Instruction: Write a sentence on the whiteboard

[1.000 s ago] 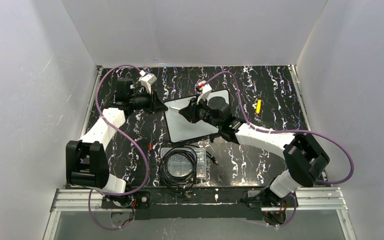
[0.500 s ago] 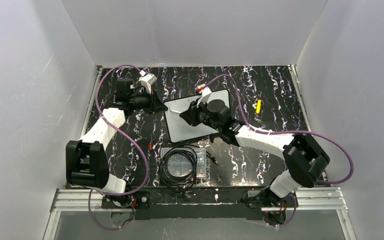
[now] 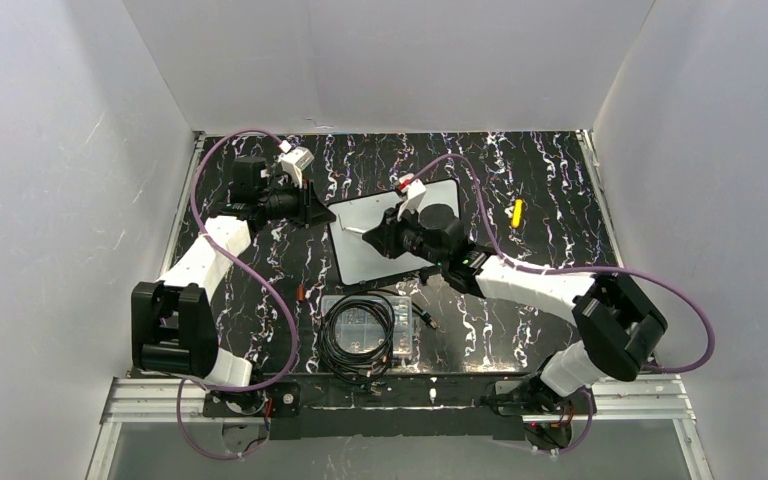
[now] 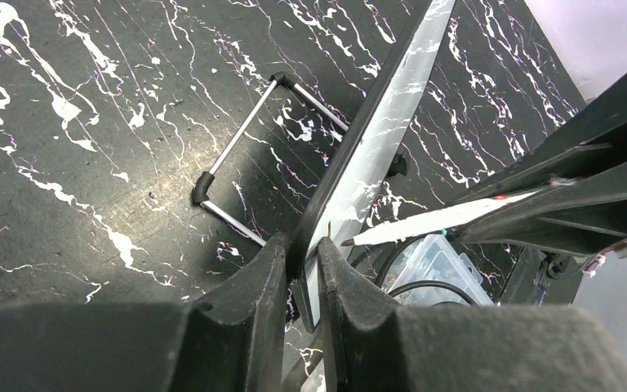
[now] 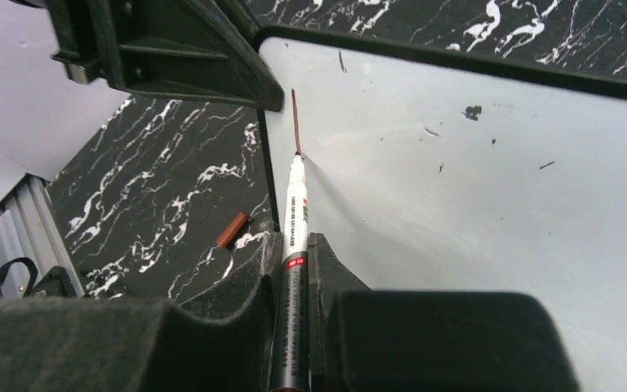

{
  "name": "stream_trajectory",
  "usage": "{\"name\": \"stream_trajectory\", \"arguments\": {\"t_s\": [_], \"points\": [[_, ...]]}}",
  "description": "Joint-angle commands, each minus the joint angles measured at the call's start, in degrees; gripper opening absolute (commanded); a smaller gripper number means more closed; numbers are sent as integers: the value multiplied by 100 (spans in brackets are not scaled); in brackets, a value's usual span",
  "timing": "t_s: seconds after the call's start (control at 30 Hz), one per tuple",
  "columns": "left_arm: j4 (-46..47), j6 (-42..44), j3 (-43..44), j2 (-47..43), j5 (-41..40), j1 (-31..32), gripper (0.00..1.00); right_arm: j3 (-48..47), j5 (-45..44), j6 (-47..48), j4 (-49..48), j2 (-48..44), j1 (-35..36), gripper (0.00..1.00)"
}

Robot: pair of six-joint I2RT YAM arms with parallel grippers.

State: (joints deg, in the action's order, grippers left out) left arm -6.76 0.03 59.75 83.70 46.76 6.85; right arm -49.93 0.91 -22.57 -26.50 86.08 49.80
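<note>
Your left gripper (image 4: 302, 247): pinched on the whiteboard (image 4: 380, 147)'s thin black rim.
Your right gripper (image 5: 294, 245): closed round a slim white marker (image 5: 296, 214), tip on glossy board.
Stroke (image 5: 295, 118): thin, reddish-brown, upper centre.

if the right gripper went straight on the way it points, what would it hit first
The whiteboard: the marker held in the right gripper leads, and its tip seems to touch the white face beside a short reddish stroke. Just beyond stands the left gripper, clamped on the board's rim.
</note>
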Motion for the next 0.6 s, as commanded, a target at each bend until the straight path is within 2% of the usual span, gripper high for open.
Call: {"name": "stream_trajectory", "arguments": {"t_s": [0.0, 0.57], "points": [[-224, 162, 127, -263, -115, -44, 0, 8, 160, -65, -380, -431, -5, 1], [-229, 180, 139, -280, -106, -47, 0, -191, -427, -19, -328, -127, -6, 1]]}}
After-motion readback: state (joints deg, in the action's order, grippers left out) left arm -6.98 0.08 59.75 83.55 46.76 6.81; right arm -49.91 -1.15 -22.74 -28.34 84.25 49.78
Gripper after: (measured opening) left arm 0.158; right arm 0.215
